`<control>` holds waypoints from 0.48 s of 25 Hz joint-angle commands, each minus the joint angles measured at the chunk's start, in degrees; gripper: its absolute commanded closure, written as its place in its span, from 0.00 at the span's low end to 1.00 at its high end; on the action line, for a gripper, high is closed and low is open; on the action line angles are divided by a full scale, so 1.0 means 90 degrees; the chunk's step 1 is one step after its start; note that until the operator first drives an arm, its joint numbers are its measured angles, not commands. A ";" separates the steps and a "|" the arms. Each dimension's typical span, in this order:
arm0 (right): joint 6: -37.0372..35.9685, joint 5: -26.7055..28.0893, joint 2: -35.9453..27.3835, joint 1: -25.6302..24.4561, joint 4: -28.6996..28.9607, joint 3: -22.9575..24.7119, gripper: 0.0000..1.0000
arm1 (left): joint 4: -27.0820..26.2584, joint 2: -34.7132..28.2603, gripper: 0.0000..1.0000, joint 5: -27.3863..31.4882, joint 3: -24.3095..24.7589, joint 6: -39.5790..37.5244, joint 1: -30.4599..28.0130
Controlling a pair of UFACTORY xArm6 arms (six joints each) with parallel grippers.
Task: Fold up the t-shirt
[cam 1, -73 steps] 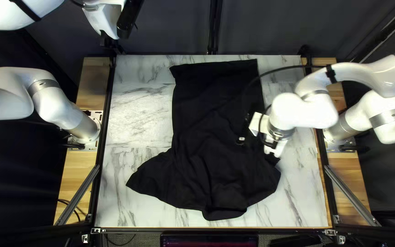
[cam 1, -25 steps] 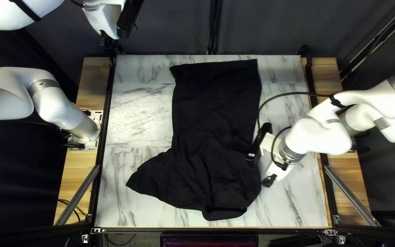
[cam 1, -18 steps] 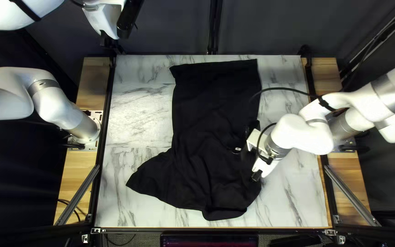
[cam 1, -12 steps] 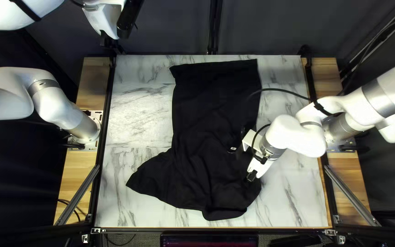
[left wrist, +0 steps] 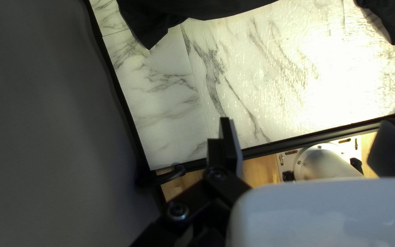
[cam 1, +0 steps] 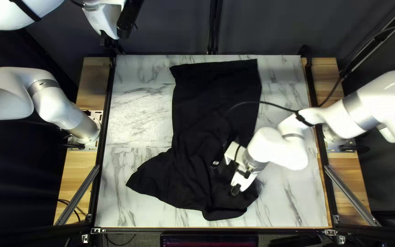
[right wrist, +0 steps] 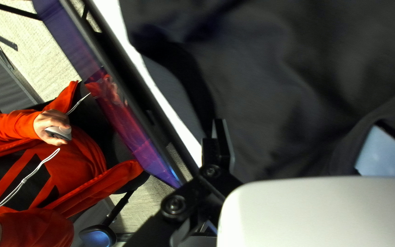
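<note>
T-shirt (cam 1: 206,100), black, lies spread on the marble-patterned desk (cam 1: 133,110) from the upper centre of the top left view down to its lower centre, fairly flat in the upper part and creased lower down, with a pointed flap (cam 1: 147,176) reaching toward the lower left. The right arm comes in from the right side of that view, and its pincer (cam 1: 225,176) is over the lower right part of the shirt, open, the fingers wide apart; whether they touch the cloth I cannot tell. At the upper left of the same view the left arm's pincer (cam 1: 111,30) is raised, clear of the shirt, its fingers also spread, nothing between them. In the right wrist view, past the desk's edge, a person in orange sleeves (right wrist: 10,126) holds a small pale object (right wrist: 59,132) in one hand (right wrist: 50,122), beside a screen (right wrist: 129,123).
</note>
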 commanded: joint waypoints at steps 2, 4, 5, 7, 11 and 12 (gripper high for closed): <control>0.0888 0.0111 -0.0910 0.0121 -0.0797 0.0728 0.00 | 0.0000 0.0000 0.00 0.0000 0.0000 0.0000 0.0000; 0.1282 0.0218 -0.1222 0.0132 -0.1179 0.0986 0.00 | 0.0000 0.0000 0.00 0.0000 0.0000 0.0000 0.0000; 0.1530 0.0291 -0.1384 0.0134 -0.1410 0.1140 0.00 | 0.0000 0.0000 0.00 0.0000 0.0000 0.0000 0.0000; 0.1835 0.0320 -0.1667 0.0125 -0.1687 0.1531 0.00 | 0.0000 0.0000 0.00 0.0000 0.0000 0.0000 0.0000; 0.1756 0.0299 -0.2257 -0.0054 -0.1945 0.2260 0.00 | 0.0000 0.0000 0.00 0.0000 0.0000 0.0000 0.0000; 0.1434 0.0353 -0.2497 -0.0177 -0.1898 0.2466 0.00 | 0.0000 0.0000 0.00 0.0000 0.0000 0.0000 0.0000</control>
